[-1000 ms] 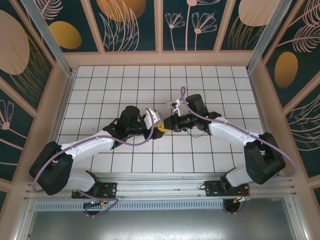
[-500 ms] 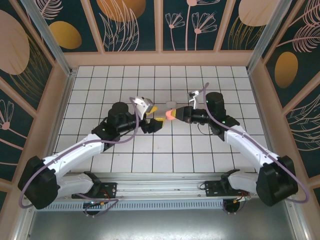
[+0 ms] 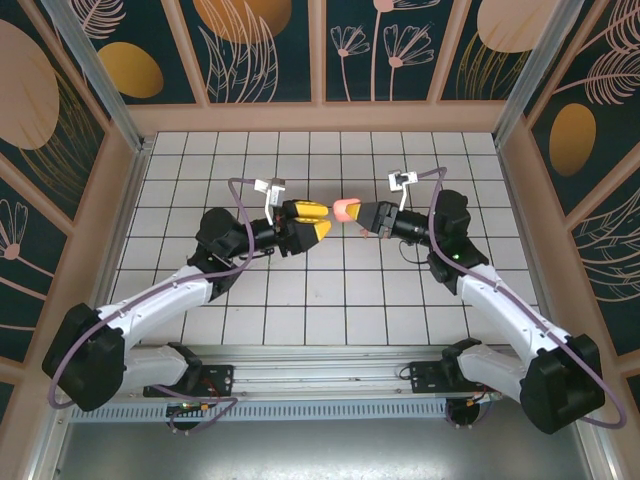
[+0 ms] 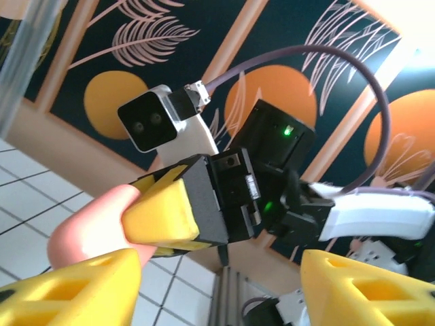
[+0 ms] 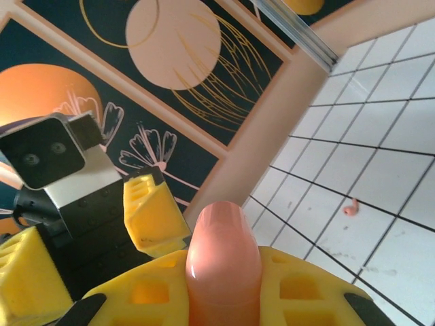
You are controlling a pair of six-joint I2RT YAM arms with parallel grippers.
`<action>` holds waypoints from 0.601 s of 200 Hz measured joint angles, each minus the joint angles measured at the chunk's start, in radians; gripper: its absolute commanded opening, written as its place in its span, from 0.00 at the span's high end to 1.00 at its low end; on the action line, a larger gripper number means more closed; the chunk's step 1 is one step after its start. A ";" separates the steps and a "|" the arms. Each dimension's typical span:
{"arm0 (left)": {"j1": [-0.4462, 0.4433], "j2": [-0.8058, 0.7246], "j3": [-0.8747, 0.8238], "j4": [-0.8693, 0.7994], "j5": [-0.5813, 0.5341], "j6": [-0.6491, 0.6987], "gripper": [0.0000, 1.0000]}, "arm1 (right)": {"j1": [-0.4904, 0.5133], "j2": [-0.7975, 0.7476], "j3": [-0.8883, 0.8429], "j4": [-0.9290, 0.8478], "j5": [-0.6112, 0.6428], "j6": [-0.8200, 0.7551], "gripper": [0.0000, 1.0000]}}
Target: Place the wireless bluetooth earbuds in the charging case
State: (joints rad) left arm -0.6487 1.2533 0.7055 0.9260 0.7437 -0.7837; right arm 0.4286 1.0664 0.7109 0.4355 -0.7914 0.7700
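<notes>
My right gripper [image 3: 360, 215] is shut on a salmon-pink rounded charging case [image 3: 346, 209] and holds it in the air over the middle of the tiled floor. In the right wrist view the case [image 5: 223, 238] stands up between the yellow fingers [image 5: 306, 292]. My left gripper [image 3: 325, 223] faces it from the left, a short gap away, open with nothing between its fingers. In the left wrist view the case [image 4: 88, 234] sticks out past the right gripper's yellow finger [image 4: 166, 210]. One tiny pink earbud [image 5: 351, 207] lies on a white tile.
The white tiled floor [image 3: 250, 160] is fenced by low beige walls [image 3: 320, 118] with dark flowered panels above them. A metal rail [image 3: 320, 365] runs along the near edge by both arm bases. Purple cables loop over each wrist.
The two grippers met low near the front, then rose and moved toward the far side. My left gripper opened wider; the right kept the case.
</notes>
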 measured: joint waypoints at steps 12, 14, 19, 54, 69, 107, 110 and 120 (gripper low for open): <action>0.000 0.016 0.000 0.039 0.011 -0.035 0.47 | 0.008 -0.004 0.000 0.011 -0.002 0.007 0.99; 0.000 0.018 0.000 0.044 0.013 -0.039 0.47 | 0.009 -0.005 0.000 0.013 -0.002 0.008 0.99; 0.000 0.024 0.000 0.053 0.015 -0.050 0.48 | 0.014 -0.008 0.000 0.014 -0.002 0.012 0.99; 0.000 0.046 0.000 0.055 -0.003 -0.071 0.49 | 0.041 -0.034 0.000 0.012 0.010 0.014 0.99; 0.000 0.047 0.001 0.043 -0.023 -0.071 0.47 | 0.043 -0.043 0.000 0.002 0.028 0.013 0.99; 0.000 0.071 0.009 0.010 -0.060 -0.072 0.43 | 0.047 -0.050 0.000 -0.015 0.058 0.009 0.99; 0.000 0.075 0.009 0.009 -0.060 -0.072 0.43 | 0.049 -0.051 0.001 -0.015 0.058 0.009 0.99; 0.000 0.091 0.013 0.002 -0.061 -0.076 0.43 | 0.055 -0.051 0.001 -0.015 0.058 0.008 0.99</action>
State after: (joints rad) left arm -0.6487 1.3441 0.7181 0.9283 0.6830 -0.8593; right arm 0.4835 1.0149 0.7116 0.4206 -0.7338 0.7776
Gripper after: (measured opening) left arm 0.569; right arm 0.193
